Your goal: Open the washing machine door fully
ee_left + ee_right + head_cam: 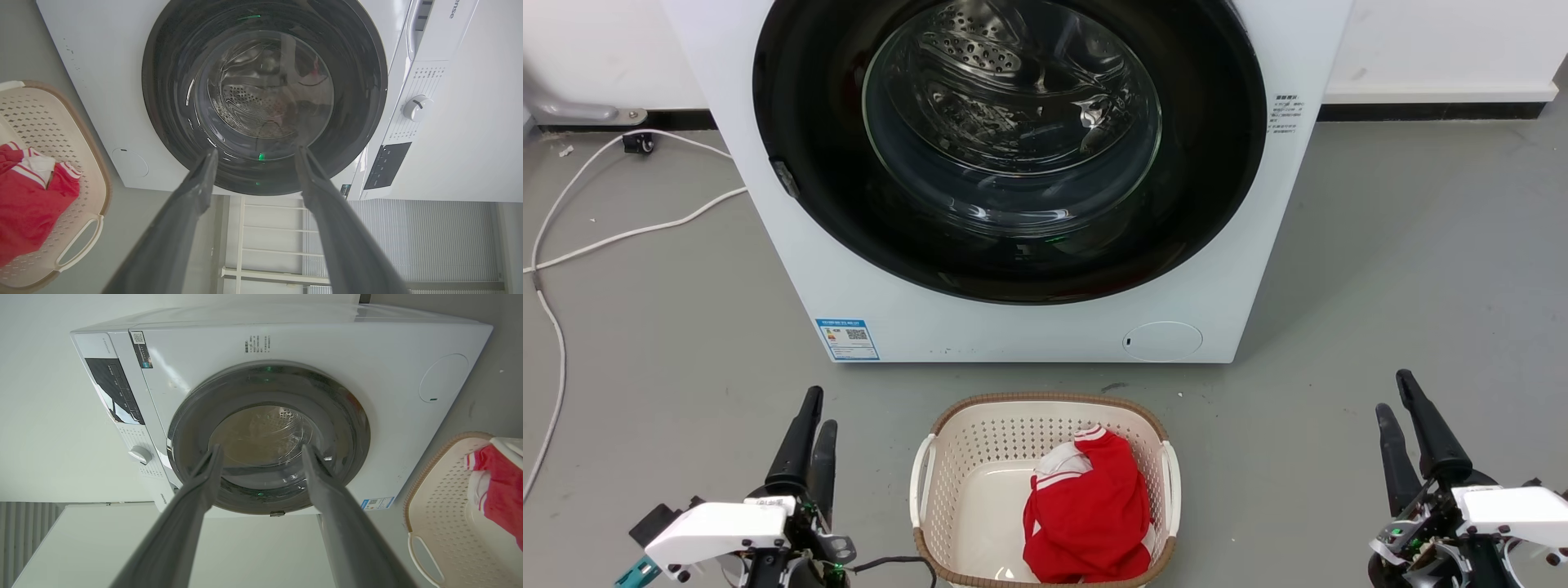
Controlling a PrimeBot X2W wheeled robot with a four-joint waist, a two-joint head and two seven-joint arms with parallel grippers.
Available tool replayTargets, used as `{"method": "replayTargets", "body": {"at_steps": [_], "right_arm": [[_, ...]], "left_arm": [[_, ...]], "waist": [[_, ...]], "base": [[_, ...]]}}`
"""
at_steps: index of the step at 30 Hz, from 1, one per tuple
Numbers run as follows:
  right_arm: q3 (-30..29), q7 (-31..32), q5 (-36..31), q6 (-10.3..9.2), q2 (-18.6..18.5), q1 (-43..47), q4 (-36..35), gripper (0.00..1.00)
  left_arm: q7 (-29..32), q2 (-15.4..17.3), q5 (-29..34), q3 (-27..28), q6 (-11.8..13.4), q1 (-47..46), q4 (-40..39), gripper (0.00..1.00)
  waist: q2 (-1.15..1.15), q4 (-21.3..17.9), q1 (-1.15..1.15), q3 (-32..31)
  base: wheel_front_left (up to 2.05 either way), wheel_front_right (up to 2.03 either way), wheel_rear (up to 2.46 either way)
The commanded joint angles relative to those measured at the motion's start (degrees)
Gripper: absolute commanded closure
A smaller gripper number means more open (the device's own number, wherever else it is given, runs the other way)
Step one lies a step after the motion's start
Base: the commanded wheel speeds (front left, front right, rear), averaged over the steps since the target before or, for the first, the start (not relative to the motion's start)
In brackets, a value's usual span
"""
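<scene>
Grippers first: your left gripper (pixel 810 445) and right gripper (pixel 1413 441) both sit low and near, fingers spread and empty, well apart from the machine. Between them stands the cream basket (pixel 931 457) with a red garment (pixel 1086 514), just in front of the washing machine (pixel 1013 327); drive forward carelessly and you may shove it. Beyond, the washing machine door (pixel 809 163) lies shut, flush against the front. Its small catch (pixel 786 178) at the left rim looks like the only purchase; a finger would likely slip off the glossy ring.

1 washing machine (pixel 1013 335), 1 washing machine door (pixel 1010 139), 1 basket (pixel 1045 398), 1 red garment (pixel 1086 514), 2 claws: left claw (pixel 820 408), right claw (pixel 1393 392).
</scene>
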Motion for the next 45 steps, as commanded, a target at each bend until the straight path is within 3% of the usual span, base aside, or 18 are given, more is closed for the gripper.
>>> {"method": "replayTargets", "body": {"at_steps": [1,8,20,33,45], "right_arm": [[0.34,-0.64,-0.84,0.0,-0.1,-0.68,-1.76,0.0],[0.68,-2.6,-5.4,0.0,-0.08,-0.03,-3.62,0.0],[0.55,-5.29,-19.06,0.0,-0.03,0.34,-8.29,0.0],[2.66,-8.13,-41.32,0.0,-0.06,1.29,-12.8,0.0],[3.58,-10.4,-54.71,0.0,0.05,2.51,-12.82,0.0]], "left_arm": [[-0.7,0.12,0.56,-0.61,-0.06,-1.34,-1.53,0.0],[-2.64,0.13,4.38,-1.11,-0.07,-1.56,-3.9,0.0],[-5.37,0.13,17.69,-1.53,-0.09,-2.17,-8.1,0.0],[-8.21,0.14,34.51,-3.52,0.47,-2.44,-11.26,0.0],[-10.54,0.14,48.41,-5.57,1.69,-1.84,-11.5,0.0]], "waist": [[0.0,0.0,0.0,0.02],[0.0,0.02,0.0,0.07],[0.0,-0.03,0.0,0.14],[0.0,-0.09,0.0,0.31],[0.0,-0.3,0.0,0.41]], "base": [[0.0,0.0,0.0],[0.0,0.0,0.0],[0.0,0.0,0.0],[0.0,0.0,0.0],[0.0,0.0,0.0]]}}
